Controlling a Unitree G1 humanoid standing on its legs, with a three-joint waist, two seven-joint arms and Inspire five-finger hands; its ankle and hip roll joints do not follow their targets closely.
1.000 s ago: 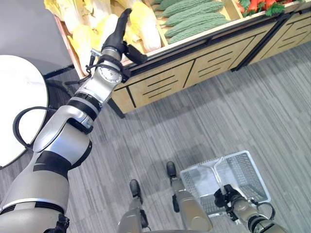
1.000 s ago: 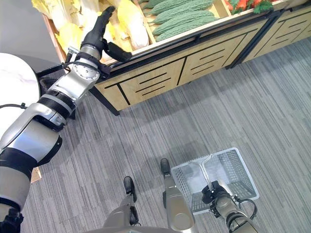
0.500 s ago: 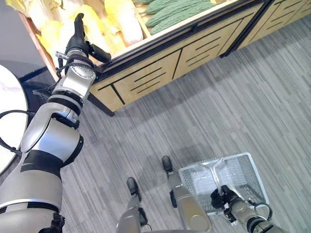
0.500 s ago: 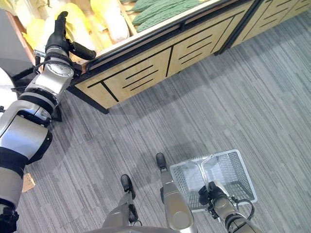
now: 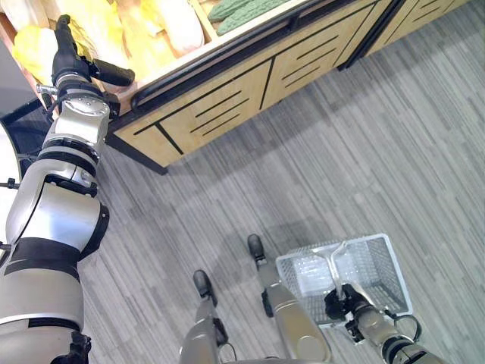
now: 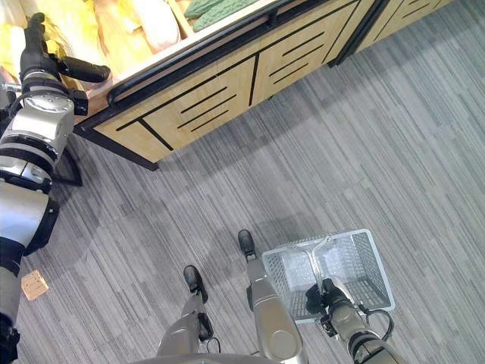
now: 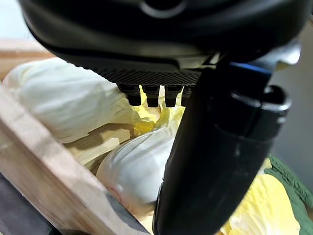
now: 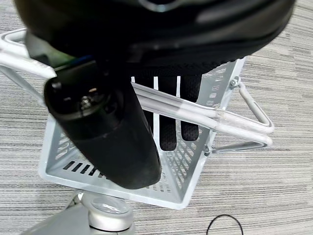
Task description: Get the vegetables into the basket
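Left hand (image 5: pixel 67 54): raised to the wooden produce stand (image 5: pixel 227 98), over the bin of pale yellow cabbages (image 5: pixel 106 30); fingers straight and pointing into the bin, thumb stuck out sideways above the stand's front edge; nothing gripped.
Left hand, wrist view: fingertips (image 7: pixel 151 95) reaching just above the leafy heads, one whitish cabbage (image 7: pixel 134 171) lying right below the thumb, against the bin's wooden front board (image 7: pixel 44 181); contact with the leaves cannot be told.
Right hand (image 5: pixel 345 302): low at the robot's right side, curled round the basket handle (image 8: pixel 205 115); fingers wrapped under the white bars, thumb across the top.
Basket (image 5: pixel 379 258): light grey plastic, hanging from the right hand just above the grey striped floor (image 5: pixel 318 167), well apart from the stand; nothing seen lying on its bottom.
Vegetables: cabbages all in the stand's bin at the far left; green bumpy gourds (image 5: pixel 242 9) in the next compartment to the right, behind a wooden divider.
Stand front: light wood panels with dark slots and a black rim along the top edge.
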